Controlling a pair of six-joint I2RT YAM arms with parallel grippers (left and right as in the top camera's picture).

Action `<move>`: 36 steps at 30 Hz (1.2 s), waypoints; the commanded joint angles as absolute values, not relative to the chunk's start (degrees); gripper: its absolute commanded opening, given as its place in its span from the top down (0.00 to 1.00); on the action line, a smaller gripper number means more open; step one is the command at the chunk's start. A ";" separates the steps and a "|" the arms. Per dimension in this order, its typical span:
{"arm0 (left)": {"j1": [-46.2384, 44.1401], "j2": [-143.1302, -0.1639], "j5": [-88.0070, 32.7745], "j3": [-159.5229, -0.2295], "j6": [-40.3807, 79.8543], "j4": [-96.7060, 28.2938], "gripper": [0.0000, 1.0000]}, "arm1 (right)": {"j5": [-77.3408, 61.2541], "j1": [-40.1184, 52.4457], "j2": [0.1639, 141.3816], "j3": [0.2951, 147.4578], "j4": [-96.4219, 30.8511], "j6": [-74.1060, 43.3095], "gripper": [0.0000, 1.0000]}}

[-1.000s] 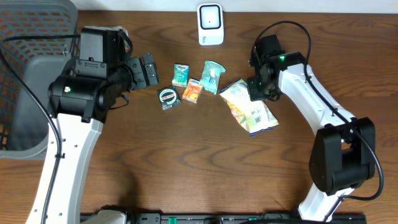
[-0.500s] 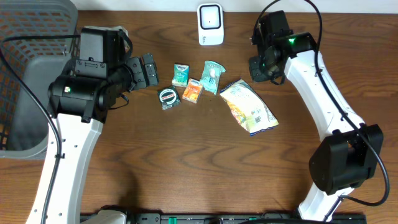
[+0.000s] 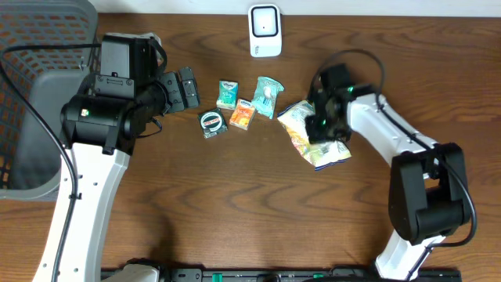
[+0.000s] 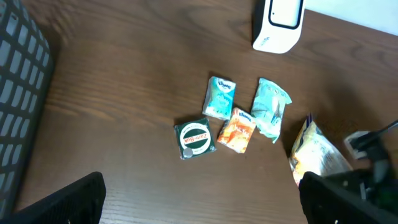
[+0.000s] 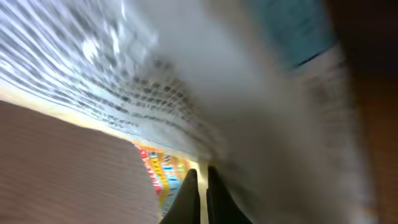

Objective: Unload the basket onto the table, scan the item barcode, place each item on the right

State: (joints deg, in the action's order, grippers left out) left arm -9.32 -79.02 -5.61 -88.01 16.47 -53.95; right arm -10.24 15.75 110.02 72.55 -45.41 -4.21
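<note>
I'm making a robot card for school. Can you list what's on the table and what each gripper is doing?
Scanner: white barcode scanner, far side
Right gripper: shut, down on the snack bag; grip unclear
Left gripper: open, empty
Small items: Kleenex pack, teal pouch, orange packet, square green packet
Bin: grey basket, robot's left side
Bag at scanner: no

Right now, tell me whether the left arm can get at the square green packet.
Probably yes: the left gripper is open, close to the green packet, with nothing between them; the orange packet lies beyond it.
</note>
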 commanded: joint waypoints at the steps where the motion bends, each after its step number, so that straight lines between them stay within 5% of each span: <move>1: -9.23 -78.98 -4.86 -88.42 16.10 -54.15 0.02 | -11.53 15.86 109.80 71.48 -45.17 -5.37 0.99; 12: -9.23 -78.98 -4.86 -88.42 16.10 -54.15 0.02 | -6.48 15.86 106.72 92.18 -48.95 -6.17 0.99; 28: -9.23 -78.98 -4.86 -88.42 16.10 -54.15 0.02 | -6.11 21.10 120.75 85.82 -47.83 -8.97 0.99; 36: -9.23 -78.98 -4.86 -88.42 16.10 -54.15 0.02 | -0.95 18.48 116.36 106.45 -68.12 -5.28 0.97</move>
